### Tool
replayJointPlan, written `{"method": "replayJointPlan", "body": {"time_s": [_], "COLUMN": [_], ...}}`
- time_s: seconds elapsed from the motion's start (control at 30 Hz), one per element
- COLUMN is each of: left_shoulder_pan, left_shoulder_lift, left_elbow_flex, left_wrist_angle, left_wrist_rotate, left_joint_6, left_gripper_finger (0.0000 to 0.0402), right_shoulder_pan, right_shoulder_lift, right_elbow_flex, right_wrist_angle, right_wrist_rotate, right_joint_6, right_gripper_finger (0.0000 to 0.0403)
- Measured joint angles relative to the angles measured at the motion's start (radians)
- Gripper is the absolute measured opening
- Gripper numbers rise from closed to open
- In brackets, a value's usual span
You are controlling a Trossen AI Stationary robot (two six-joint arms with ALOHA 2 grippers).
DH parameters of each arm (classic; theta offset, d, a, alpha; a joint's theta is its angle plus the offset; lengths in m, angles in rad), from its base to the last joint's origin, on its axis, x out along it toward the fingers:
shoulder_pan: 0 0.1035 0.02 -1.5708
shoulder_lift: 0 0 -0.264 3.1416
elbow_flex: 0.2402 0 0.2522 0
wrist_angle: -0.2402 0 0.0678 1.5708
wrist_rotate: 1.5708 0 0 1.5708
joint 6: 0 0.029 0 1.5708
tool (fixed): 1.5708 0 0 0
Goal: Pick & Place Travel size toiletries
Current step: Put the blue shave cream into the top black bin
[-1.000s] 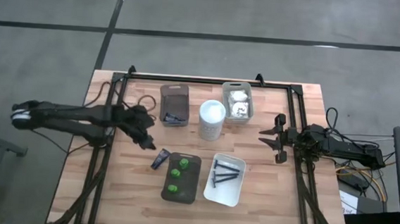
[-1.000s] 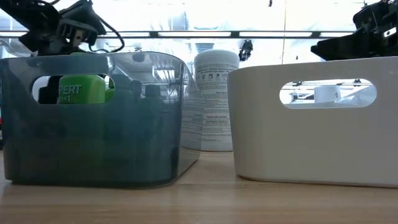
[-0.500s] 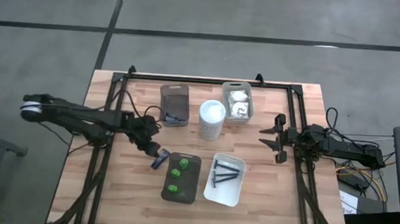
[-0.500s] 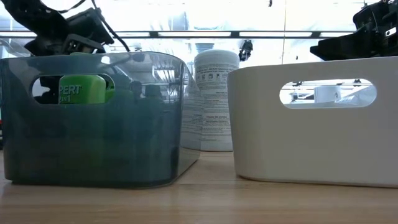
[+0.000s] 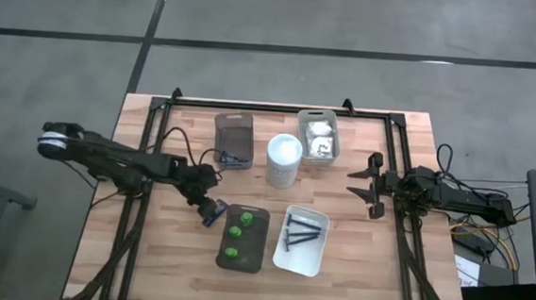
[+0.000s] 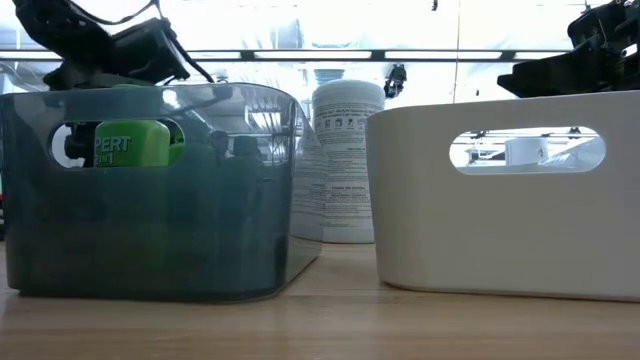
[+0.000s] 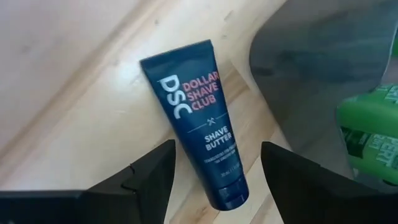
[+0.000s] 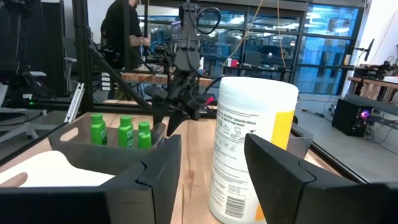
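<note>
left tool [image 5: 209,203] over navy tube [image 5: 213,213], just left of grey tray [image 5: 257,247] | grey tray: three green bottles [image 5: 235,231] | white tray [image 5: 313,257]: three dark razors [image 5: 301,232] | white cylinder [image 5: 284,161] mid-counter [image 5: 354,270] | smoky tray [image 5: 234,139] and packet tray [image 5: 318,135] at back | right tool [image 5: 362,185] at right edge, fingers spread

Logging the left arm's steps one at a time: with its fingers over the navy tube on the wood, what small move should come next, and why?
Probably lower straight down. The left gripper is open, its fingers on either side of the navy tube, which lies flat on the table beside the grey tray. Closing comes after. The right gripper waits at the table's right side.
</note>
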Motion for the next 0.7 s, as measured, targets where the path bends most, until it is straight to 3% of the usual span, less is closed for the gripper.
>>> {"method": "replayJointPlan", "body": {"time_s": [0.4,0.7], "left_shoulder_pan": [-0.132,-0.142], "left_shoulder_lift": [0.123,0.250], "left_elbow_flex": [0.115,0.257], "left_wrist_angle": [-0.020,-0.298], "left_wrist_rotate": [-0.208,-0.217], "left_joint_6": [-0.028,0.055], "left_gripper_finger": [0.0223,0.0216], "right_shoulder_pan": [0.000,0.000], "right_shoulder_lift": [0.000,0.000], "right_elbow_flex": [0.000,0.000], "right_wrist_angle": [0.000,0.000], "right_wrist_rotate": [0.000,0.000], "right_joint_6": [0.000,0.000], "right_gripper_finger": [0.0190,0.0196]}}
